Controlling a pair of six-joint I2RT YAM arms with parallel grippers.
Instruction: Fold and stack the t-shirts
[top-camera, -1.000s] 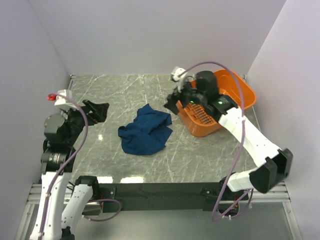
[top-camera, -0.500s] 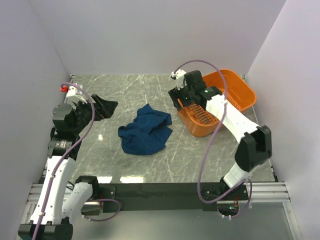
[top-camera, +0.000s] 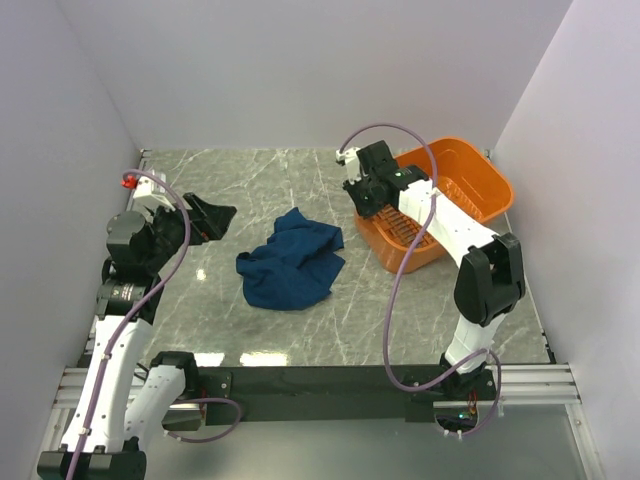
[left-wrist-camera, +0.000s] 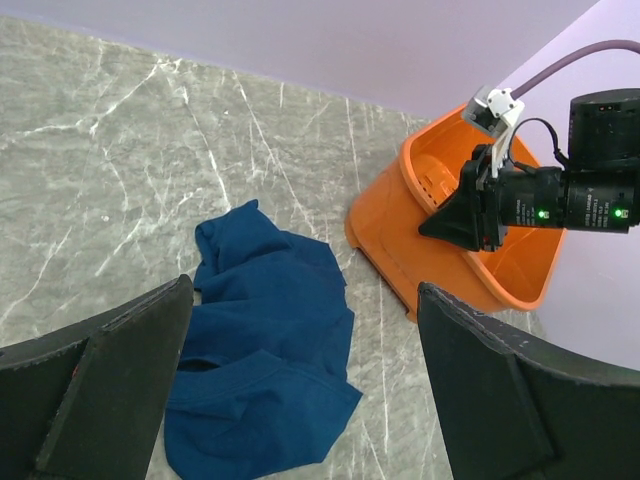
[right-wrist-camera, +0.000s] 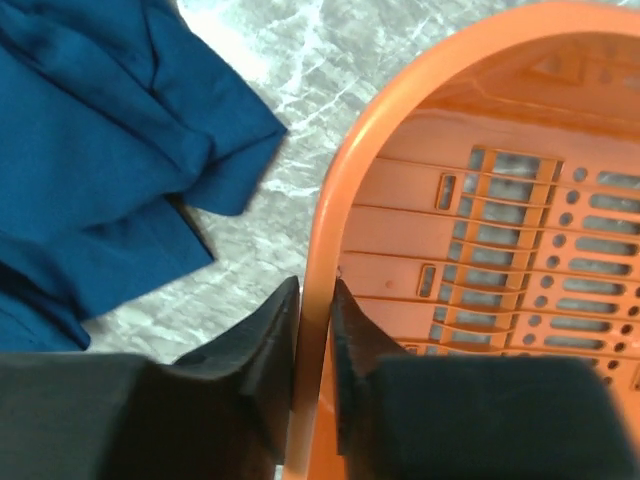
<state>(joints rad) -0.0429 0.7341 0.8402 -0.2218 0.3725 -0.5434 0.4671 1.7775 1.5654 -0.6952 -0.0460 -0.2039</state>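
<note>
One dark teal-blue t-shirt (top-camera: 292, 262) lies crumpled on the marble table, left of the orange basket (top-camera: 470, 185). The left wrist view shows the t-shirt (left-wrist-camera: 265, 340) below and between my left gripper's fingers. My left gripper (top-camera: 208, 218) hangs open over the table's left side, apart from the cloth, holding nothing. My right gripper (top-camera: 368, 195) is at the basket's near-left rim. In the right wrist view its jaws (right-wrist-camera: 316, 285) are closed on the orange rim (right-wrist-camera: 400, 100), one finger outside and one inside. The t-shirt (right-wrist-camera: 90, 170) lies just left of it.
The basket (left-wrist-camera: 400, 215) sits at the back right, close to the right wall. Its slotted inner wall (right-wrist-camera: 520, 240) shows, with nothing visible inside. Pale walls close in the table at the left, back and right. A black rail (top-camera: 320, 380) runs along the near edge.
My right gripper has moved from above the basket to its left rim and closed on it. My left arm has swung slightly towards the back and right, still open.
</note>
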